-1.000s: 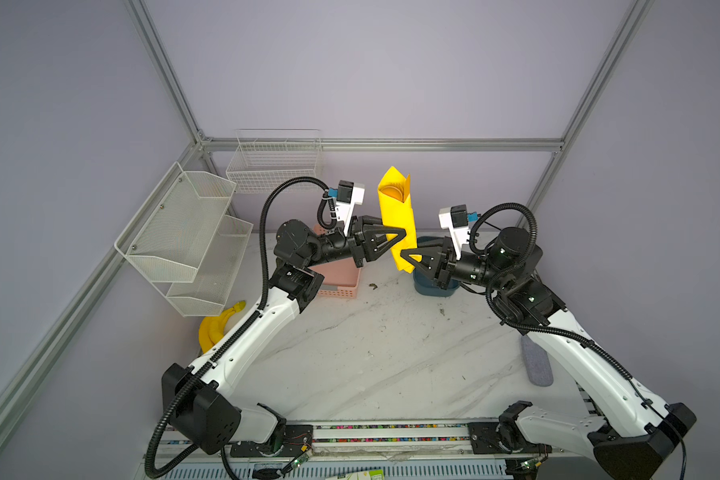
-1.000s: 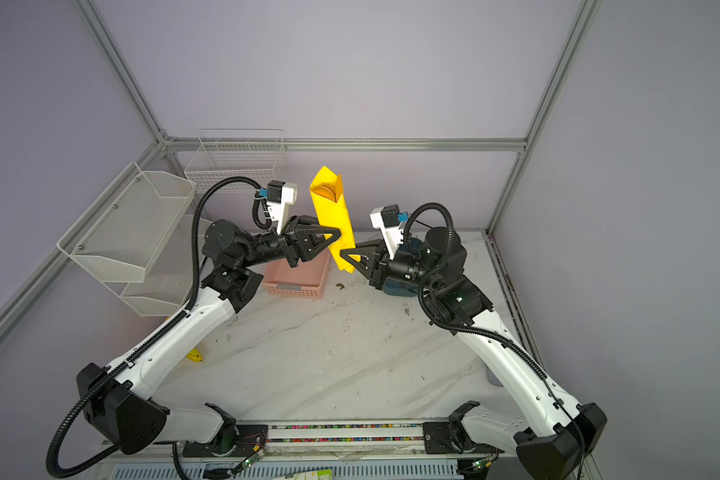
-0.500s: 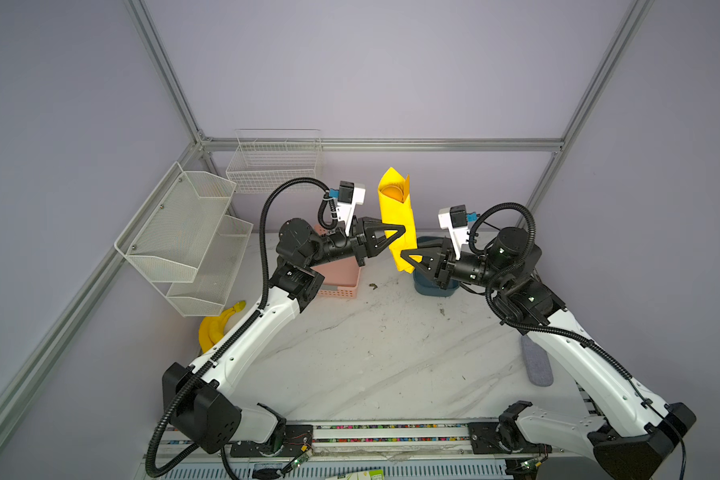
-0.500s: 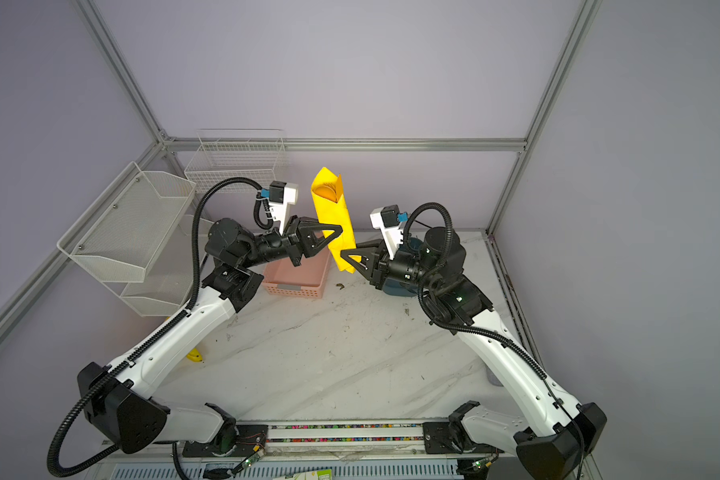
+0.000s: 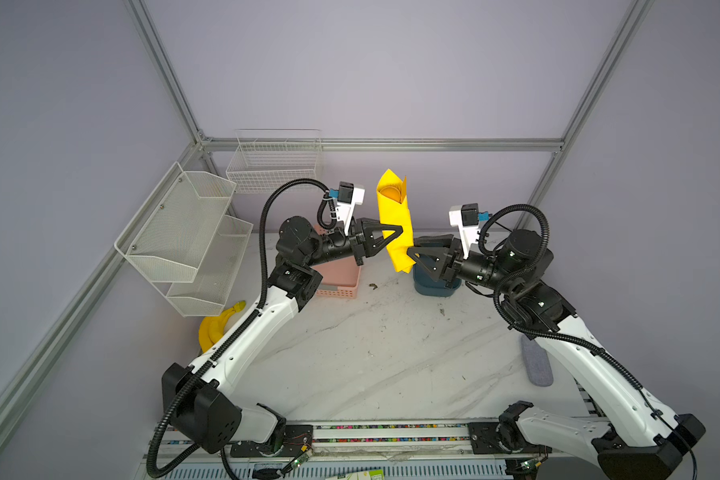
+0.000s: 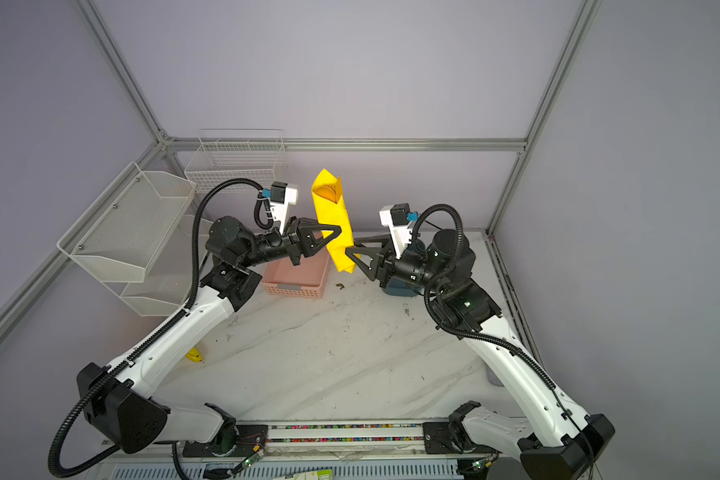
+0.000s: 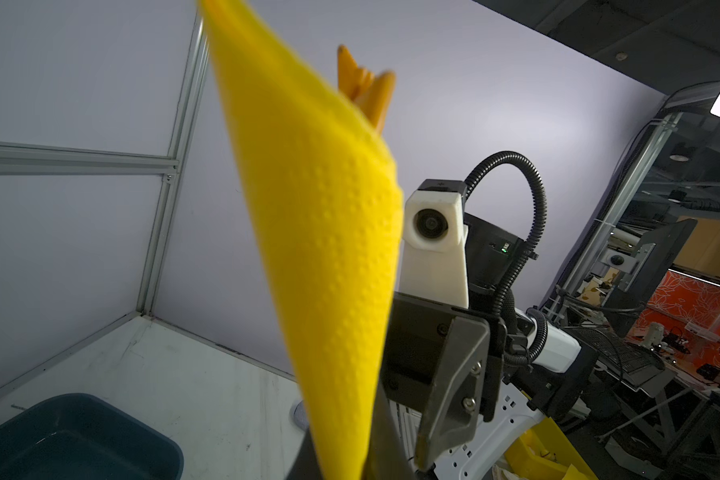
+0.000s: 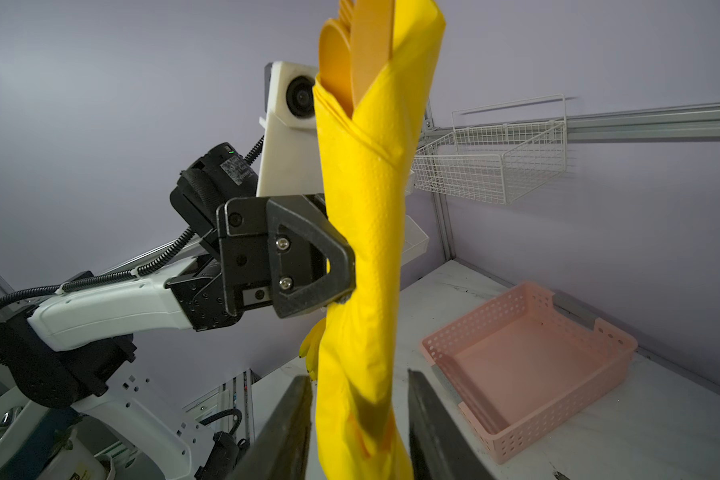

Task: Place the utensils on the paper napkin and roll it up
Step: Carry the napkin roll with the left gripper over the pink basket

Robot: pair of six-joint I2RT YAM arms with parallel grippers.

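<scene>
One illegible label (image 8: 237,168) behind left tool (image 8: 348,282) pinching paper napkin (image 8: 362,208).

Lilac walls (image 5: 391,62), aluminium frame (image 5: 383,144), white marbled tabletop (image 5: 371,353)

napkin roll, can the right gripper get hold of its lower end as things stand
Probably yes: the right gripper stands open astride the lower end of the napkin roll, nothing between, and the left gripper clamps the roll higher up, out of the way.
</scene>
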